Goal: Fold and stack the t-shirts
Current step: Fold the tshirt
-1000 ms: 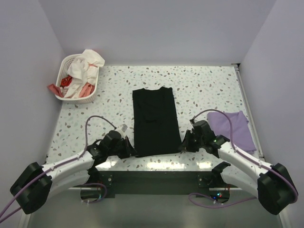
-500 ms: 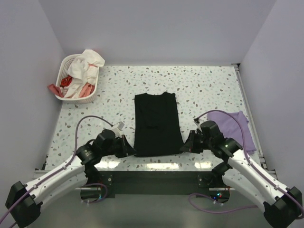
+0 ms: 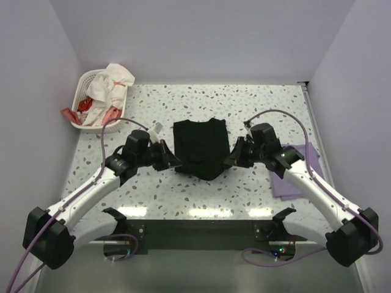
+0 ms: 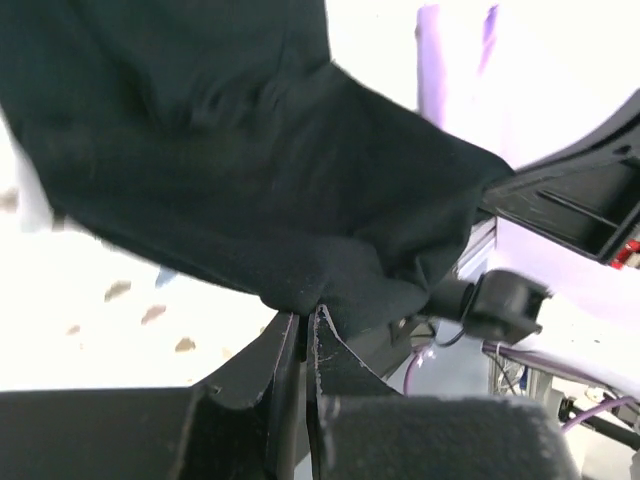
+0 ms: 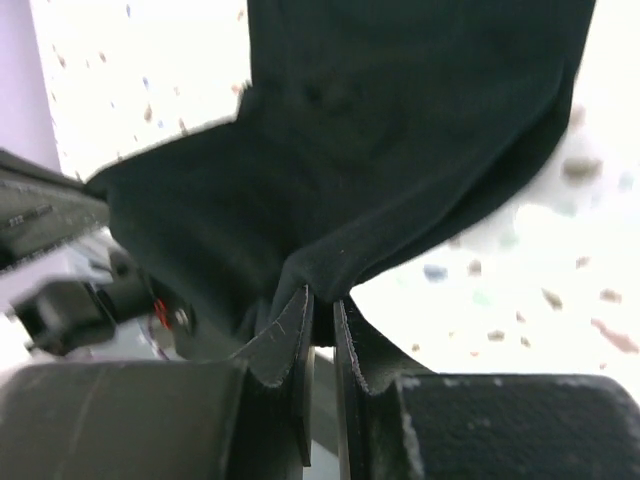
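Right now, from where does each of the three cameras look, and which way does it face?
Top external: above and behind the arm bases, looking down on the table; both arms show, the left gripper and right gripper each shut on a corner of the black t-shirt.
Left wrist: on the left arm, facing the right arm; its own gripper shows, pinching the shirt.
Right wrist: on the right arm, facing the left arm; its own gripper shows, pinching the shirt.
Shared: all three see the black t-shirt.
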Controlling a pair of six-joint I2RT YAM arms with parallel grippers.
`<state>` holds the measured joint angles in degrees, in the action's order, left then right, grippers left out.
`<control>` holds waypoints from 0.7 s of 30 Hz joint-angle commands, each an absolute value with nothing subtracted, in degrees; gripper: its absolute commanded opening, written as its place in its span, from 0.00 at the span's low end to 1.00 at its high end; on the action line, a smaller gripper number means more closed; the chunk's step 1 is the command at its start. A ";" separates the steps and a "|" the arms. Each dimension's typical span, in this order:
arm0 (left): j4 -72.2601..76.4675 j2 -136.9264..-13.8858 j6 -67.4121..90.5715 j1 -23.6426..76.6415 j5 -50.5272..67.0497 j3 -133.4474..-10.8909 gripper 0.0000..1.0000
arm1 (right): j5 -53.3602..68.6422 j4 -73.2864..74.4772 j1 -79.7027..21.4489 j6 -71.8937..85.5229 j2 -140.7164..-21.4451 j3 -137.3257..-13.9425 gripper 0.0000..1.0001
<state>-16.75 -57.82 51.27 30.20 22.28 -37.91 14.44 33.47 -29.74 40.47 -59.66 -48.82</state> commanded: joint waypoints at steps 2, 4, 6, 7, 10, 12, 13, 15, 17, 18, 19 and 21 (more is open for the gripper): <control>-12.31 -66.69 46.06 25.50 28.38 -47.80 0.00 | 14.23 27.42 -25.24 37.19 -67.75 -59.73 0.00; -10.81 -71.77 45.79 23.04 29.44 -51.32 0.00 | 15.11 26.11 -23.56 36.83 -73.46 -62.91 0.00; -8.19 -75.22 46.05 20.15 31.45 -54.38 0.00 | 17.91 24.97 -20.75 36.65 -79.76 -67.66 0.00; -7.65 -78.63 46.05 19.34 31.64 -55.71 0.00 | 18.45 24.35 -19.87 36.74 -81.72 -70.72 0.00; -4.84 -85.66 46.40 15.83 32.60 -60.63 0.00 | 20.82 22.85 -16.97 36.83 -91.01 -76.09 0.00; -1.78 -91.02 47.81 13.20 34.00 -63.88 0.00 | 21.09 21.98 -15.39 37.18 -95.69 -82.24 0.00; -0.89 -92.88 48.33 12.31 34.54 -64.59 0.00 | 22.31 21.97 -15.03 37.26 -101.63 -87.23 0.00; 3.15 -97.36 49.39 9.86 36.11 -68.70 0.00 | 23.64 21.97 -14.50 37.62 -107.81 -92.87 0.00; 5.17 -104.65 49.66 8.53 37.00 -73.09 0.00 | 24.52 22.23 -14.33 38.32 -117.18 -101.75 0.00; 5.71 -107.11 49.66 7.31 37.44 -74.78 0.00 | 25.22 22.15 -14.24 38.58 -120.38 -105.00 0.00; 6.06 -111.84 49.66 6.69 37.53 -76.36 0.00 | 25.31 22.24 -14.24 38.93 -123.28 -111.21 0.00; 7.73 -118.08 50.01 5.28 38.05 -80.32 0.00 | 26.71 22.24 -14.24 40.25 -132.77 -117.48 0.00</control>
